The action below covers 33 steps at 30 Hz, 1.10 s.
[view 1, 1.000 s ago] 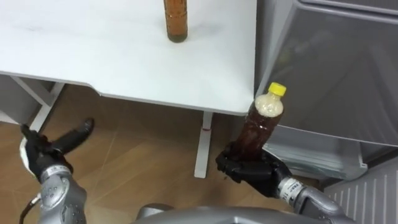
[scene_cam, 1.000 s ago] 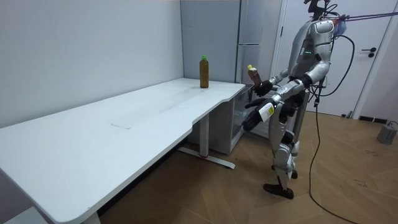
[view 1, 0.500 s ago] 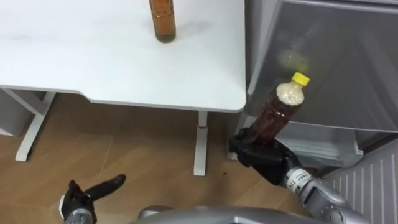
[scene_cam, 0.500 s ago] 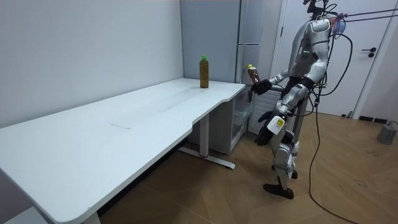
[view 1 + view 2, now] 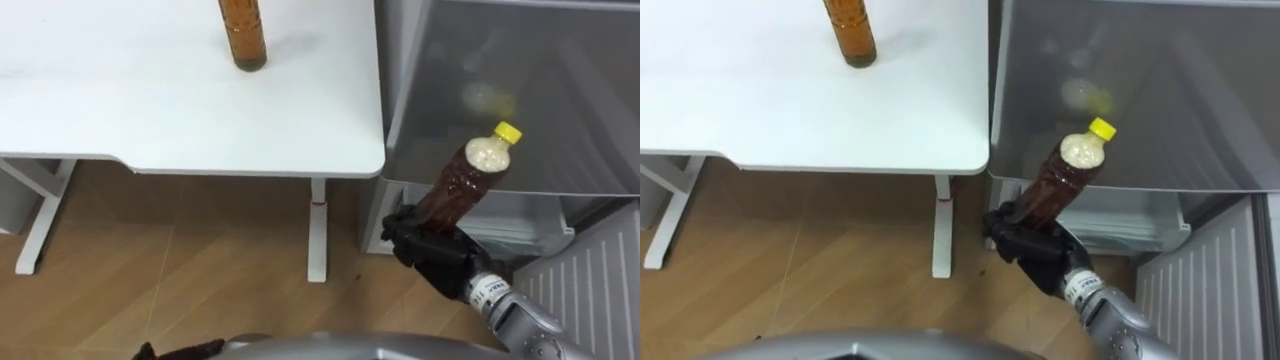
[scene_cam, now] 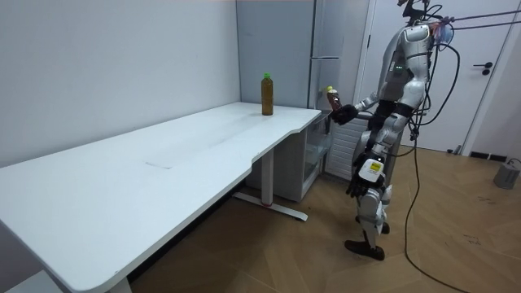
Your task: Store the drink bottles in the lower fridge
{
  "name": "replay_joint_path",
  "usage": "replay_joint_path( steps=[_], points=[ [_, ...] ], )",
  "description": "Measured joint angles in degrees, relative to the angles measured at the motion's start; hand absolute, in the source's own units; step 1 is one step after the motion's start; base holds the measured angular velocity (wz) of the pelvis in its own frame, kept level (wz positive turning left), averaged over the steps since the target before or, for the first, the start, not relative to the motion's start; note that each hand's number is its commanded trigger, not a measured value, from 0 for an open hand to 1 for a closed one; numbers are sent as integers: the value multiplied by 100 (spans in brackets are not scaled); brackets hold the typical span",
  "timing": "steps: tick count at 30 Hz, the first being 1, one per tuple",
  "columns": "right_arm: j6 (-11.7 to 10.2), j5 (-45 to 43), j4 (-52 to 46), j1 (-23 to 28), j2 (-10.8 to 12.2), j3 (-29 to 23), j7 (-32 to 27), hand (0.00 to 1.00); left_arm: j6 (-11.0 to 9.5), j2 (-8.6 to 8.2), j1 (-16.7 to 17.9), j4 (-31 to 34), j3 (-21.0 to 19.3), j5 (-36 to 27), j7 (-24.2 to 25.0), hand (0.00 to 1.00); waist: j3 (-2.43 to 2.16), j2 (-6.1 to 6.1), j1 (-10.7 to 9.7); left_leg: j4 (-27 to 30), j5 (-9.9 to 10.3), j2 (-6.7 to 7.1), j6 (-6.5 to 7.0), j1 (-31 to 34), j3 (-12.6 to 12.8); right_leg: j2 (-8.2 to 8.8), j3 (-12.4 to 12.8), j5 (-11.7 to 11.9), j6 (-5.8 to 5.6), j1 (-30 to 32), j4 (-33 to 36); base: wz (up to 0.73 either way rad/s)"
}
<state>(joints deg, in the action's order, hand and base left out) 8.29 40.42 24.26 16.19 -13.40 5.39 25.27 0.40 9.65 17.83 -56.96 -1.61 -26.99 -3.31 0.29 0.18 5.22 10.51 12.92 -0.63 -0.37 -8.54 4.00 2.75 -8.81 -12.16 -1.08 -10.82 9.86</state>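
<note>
A white table (image 5: 200,120) stands just beside the grey fridge (image 5: 520,90). The yellow-capped bottle (image 5: 462,185) is in front of the fridge, tilted toward it. The right hand (image 5: 430,250) is curled round its lower part. A second bottle (image 5: 243,30) stands upright on the table. The left hand (image 6: 358,185) hangs low, farther from the fridge; it is open.

A brown drink bottle (image 5: 243,35) stands on the white table (image 5: 150,110).

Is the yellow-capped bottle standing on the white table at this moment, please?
No, the yellow-capped bottle is held tilted in the right hand in front of the fridge, off the table.
</note>
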Motion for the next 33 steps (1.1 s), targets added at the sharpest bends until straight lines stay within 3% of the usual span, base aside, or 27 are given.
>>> replay_joint_path(
  steps=[7,11,19,26,33],
  points=[
    [-6,83,-10,-42,-4,-312,-321,100,2,-16,-32,-45,-33,428,185,0,-14,34,-69,10,0,-2,0,-6,3,-1,6,2,0,-6,2,0],
    [-22,722,-10,-49,-2,-348,-635,100,2,-23,-13,-52,-38,698,272,0,16,48,-72,2,0,-5,0,-27,7,-4,13,2,1,6,2,0],
    [-28,1591,-10,-114,14,-491,-1191,100,4,-27,178,-44,-43,930,273,0,6,55,-163,-7,0,-7,0,17,59,-11,89,2,1,82,6,-2],
    [-310,2507,-9,-182,17,-528,-1519,100,10,-30,234,-33,-39,1147,283,0,9,60,-173,-7,0,-14,0,15,90,-20,123,2,1,81,-1,-3],
    [-418,3346,30,-225,19,-522,-1600,100,95,-30,236,-37,-31,1147,300,0,8,154,-168,-3,1,-17,-2,25,67,-22,85,-1,2,98,-23,1]
  ],
)
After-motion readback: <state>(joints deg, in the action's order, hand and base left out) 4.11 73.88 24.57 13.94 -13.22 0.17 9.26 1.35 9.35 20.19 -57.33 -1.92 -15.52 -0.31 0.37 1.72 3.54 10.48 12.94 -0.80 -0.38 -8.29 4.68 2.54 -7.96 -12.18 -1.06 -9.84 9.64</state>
